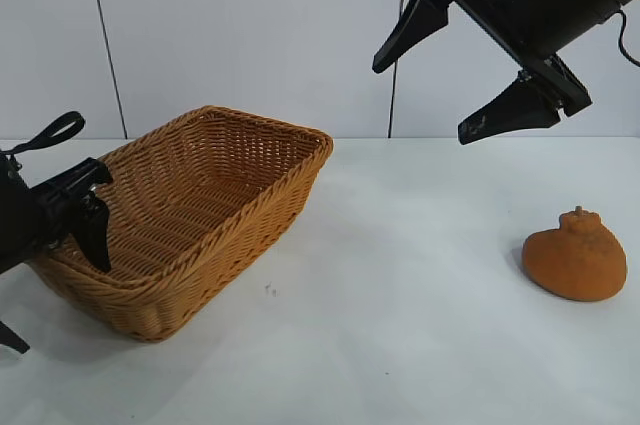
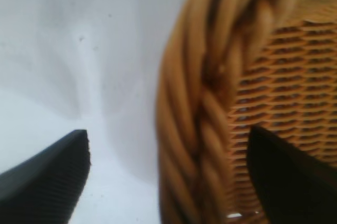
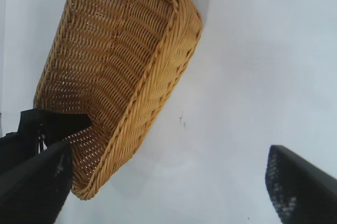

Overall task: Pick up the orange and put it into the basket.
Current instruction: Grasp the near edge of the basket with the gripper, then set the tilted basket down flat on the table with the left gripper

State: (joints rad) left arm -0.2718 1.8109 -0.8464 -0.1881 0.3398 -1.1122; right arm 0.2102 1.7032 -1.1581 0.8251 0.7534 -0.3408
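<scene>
Wicker basket (image 1: 215, 215) with nothing inside, left gripper (image 1: 85, 220) astride its rim, right gripper (image 1: 470, 70) spread wide.

It looks like a lab: a plain white counter (image 1: 400, 345), bare white wall panels (image 1: 250, 35), and two black robot arms.

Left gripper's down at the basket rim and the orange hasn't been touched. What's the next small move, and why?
Probably close the left gripper on the basket rim. The right one hangs wide open off to the side of the fruit, which sits alone on the table on that side, far from the basket. The left gripper straddles the braided rim, one finger inside, one outside.
</scene>
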